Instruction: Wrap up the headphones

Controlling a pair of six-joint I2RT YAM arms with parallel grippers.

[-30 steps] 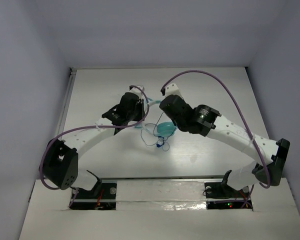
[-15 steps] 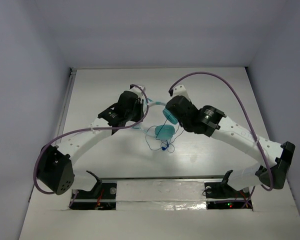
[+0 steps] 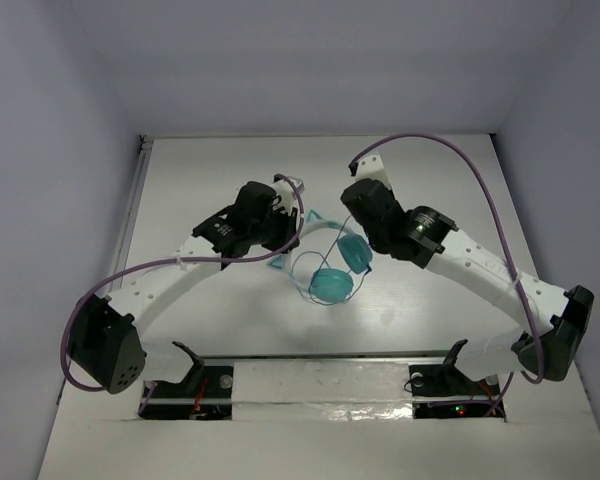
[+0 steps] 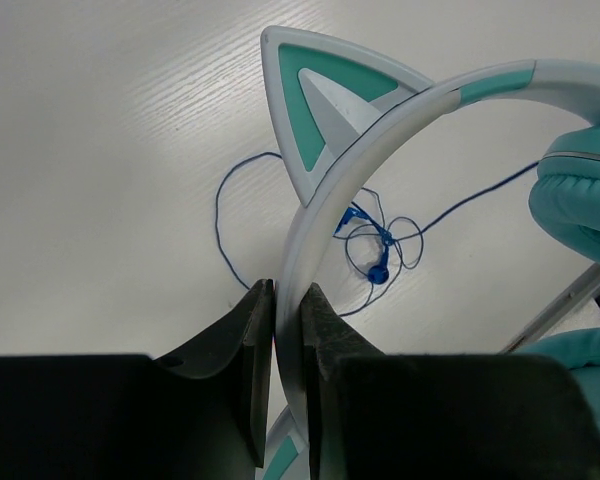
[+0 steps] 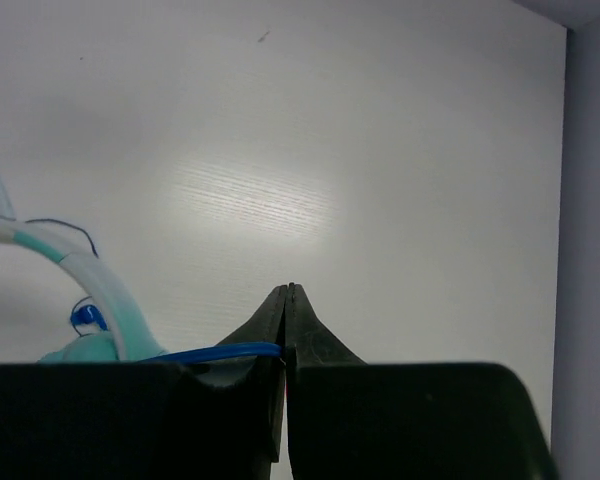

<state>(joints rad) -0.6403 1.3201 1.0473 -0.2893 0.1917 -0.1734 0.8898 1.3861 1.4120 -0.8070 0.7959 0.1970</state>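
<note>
The teal headphones (image 3: 332,285) hang between the two arms near the table's middle, one earcup lower and one (image 3: 353,252) by the right wrist. My left gripper (image 4: 288,300) is shut on the pale headband (image 4: 310,215), just below a cat-ear point (image 4: 320,110); it also shows in the top view (image 3: 290,228). My right gripper (image 5: 289,290) is shut on the thin dark-blue cord (image 5: 220,350), which runs left out of its jaws. It also shows in the top view (image 3: 349,232), its fingertips hidden. Loose loops of cord (image 4: 380,240) and the plug lie on the table below.
The white table (image 3: 210,180) is walled at the back and on both sides. Thick purple robot cables (image 3: 460,170) arch over both arms. The arm bases (image 3: 205,380) stand at the near edge.
The left gripper has carried the headphones a little right and nearer. The right gripper has moved back and right with the cord. The lower earcup now sits over the cord tangle.
</note>
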